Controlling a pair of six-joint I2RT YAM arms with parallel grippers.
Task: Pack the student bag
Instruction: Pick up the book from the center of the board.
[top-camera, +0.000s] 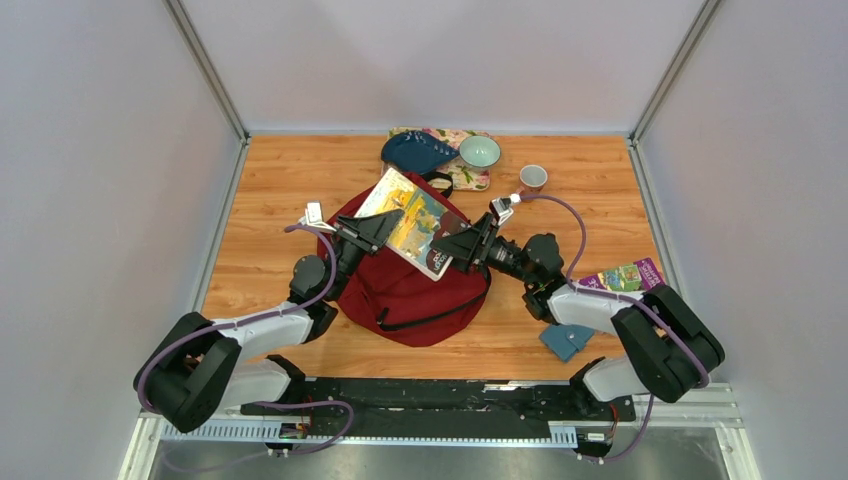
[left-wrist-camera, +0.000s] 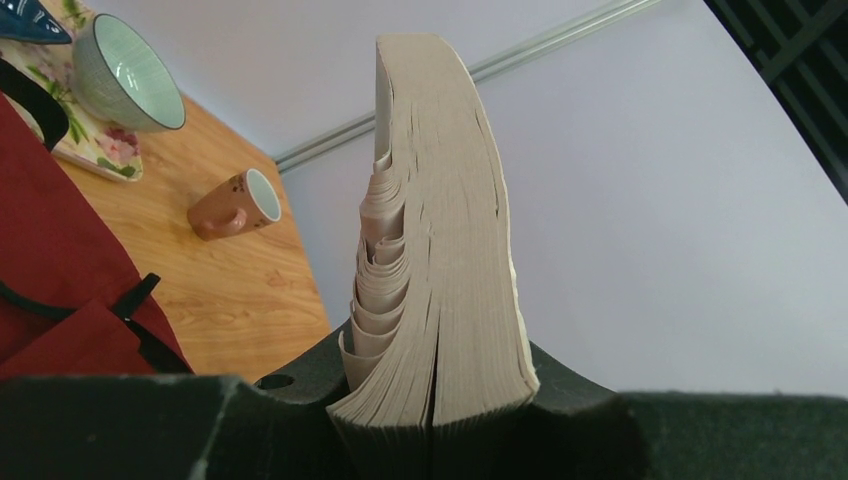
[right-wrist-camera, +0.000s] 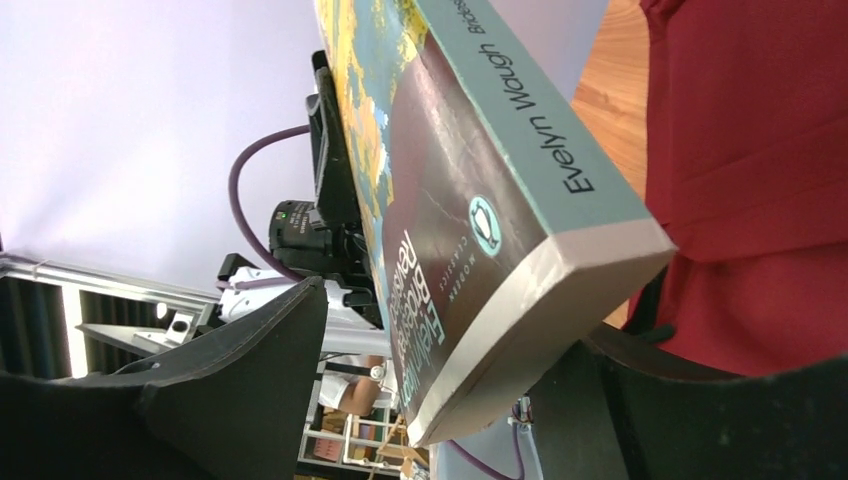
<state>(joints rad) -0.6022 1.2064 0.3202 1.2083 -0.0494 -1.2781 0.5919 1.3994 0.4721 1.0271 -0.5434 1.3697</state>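
Clamping a book (top-camera: 410, 222) above the backpack (top-camera: 400, 295) between closed fingers (left-wrist-camera: 150, 420) of the left gripper (top-camera: 383, 226); straddling its corner loosely with spread fingers (right-wrist-camera: 230, 370) of the right gripper (top-camera: 455, 245).

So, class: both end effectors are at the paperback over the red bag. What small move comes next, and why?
Probably close the right end effector on the book: a gap shows between one finger and the cover, so only the left end effector seems to clamp it above the student bag.
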